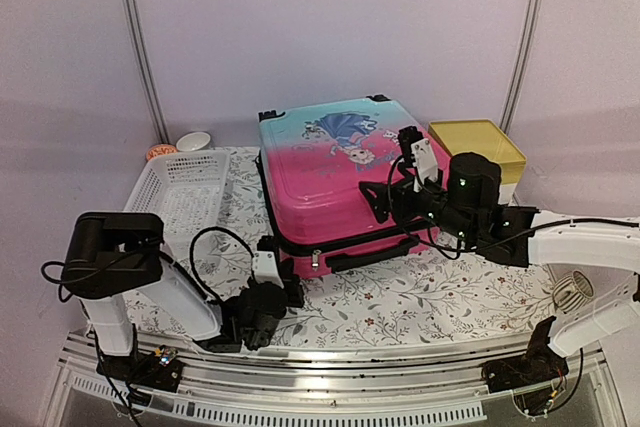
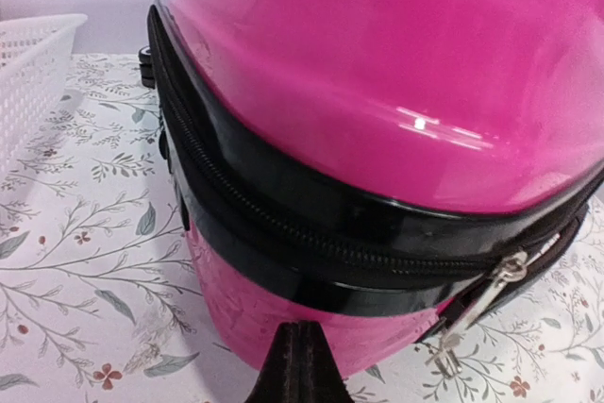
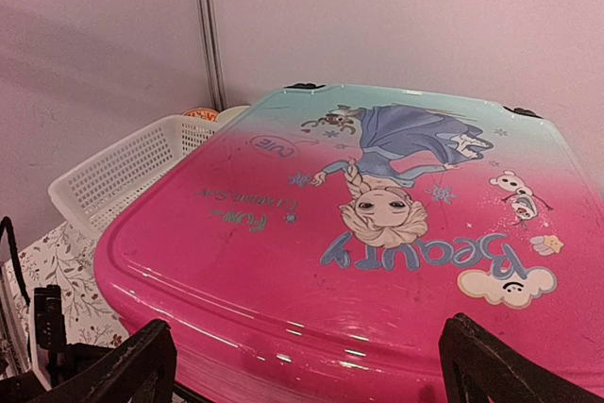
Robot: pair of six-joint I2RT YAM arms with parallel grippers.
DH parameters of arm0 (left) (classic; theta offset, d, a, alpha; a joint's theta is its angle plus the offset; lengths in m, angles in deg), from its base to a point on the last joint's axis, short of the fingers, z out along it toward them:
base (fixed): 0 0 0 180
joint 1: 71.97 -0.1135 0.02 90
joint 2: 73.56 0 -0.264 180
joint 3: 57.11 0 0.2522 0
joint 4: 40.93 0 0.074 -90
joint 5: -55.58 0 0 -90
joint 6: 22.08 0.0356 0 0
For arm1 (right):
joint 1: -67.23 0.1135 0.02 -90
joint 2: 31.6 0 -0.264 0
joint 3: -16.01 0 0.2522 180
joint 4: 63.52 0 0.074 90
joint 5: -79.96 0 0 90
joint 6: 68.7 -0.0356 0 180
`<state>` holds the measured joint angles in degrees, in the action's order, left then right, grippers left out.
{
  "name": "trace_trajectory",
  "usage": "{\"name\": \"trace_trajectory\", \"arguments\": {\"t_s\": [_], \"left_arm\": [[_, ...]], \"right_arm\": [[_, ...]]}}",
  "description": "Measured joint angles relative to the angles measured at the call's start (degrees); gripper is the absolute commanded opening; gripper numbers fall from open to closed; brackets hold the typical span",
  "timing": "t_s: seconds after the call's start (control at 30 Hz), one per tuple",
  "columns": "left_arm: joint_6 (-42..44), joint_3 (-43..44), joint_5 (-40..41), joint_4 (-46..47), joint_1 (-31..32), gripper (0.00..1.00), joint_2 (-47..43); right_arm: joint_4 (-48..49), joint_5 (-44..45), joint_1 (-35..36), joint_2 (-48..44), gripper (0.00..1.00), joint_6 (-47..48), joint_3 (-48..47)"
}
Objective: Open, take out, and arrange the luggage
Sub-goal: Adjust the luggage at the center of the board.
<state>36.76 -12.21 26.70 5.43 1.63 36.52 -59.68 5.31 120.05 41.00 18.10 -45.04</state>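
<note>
Luggage [image 1: 340,182] is looking rigid, glossy, slippery — zipper pull [image 2: 486,294] is offering the surest hold; left gripper [image 2: 297,361] pressed together empty, right gripper [image 3: 307,351] spread wide.

The luggage [image 1: 330,182] has a hard, glossy plastic shell that throws bright highlights. Its black zipper band [image 2: 283,205] shines too, with silvery metal pulls [image 2: 495,285]. The basket [image 1: 180,192] is white perforated plastic. The floral cloth [image 1: 430,297] underneath looks matt.
</note>
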Motion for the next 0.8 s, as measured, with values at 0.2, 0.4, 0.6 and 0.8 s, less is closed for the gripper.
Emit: {"name": "trace_trajectory", "arguments": {"t_s": [0.2,0.4,0.6,0.8], "left_arm": [[3.65,-1.38,-2.67,4.37,0.17,0.03,-0.74],[8.17,-0.92,-7.58,8.68,0.26,0.26,1.22],[9.92,-0.48,-10.36,11.26,0.28,0.4,3.37],[11.08,0.02,-12.61,13.2,0.28,0.41,4.76]], "right_arm": [[-0.48,-1.18,-0.42,1.11,0.99,-0.04,-0.17],[-0.48,-2.01,-0.5,1.14,0.99,-0.09,-0.35],[-0.37,-4.28,-0.55,0.31,0.99,-0.83,0.28],[0.92,-6.03,-0.66,-5.99,0.99,-1.11,6.73]]}}
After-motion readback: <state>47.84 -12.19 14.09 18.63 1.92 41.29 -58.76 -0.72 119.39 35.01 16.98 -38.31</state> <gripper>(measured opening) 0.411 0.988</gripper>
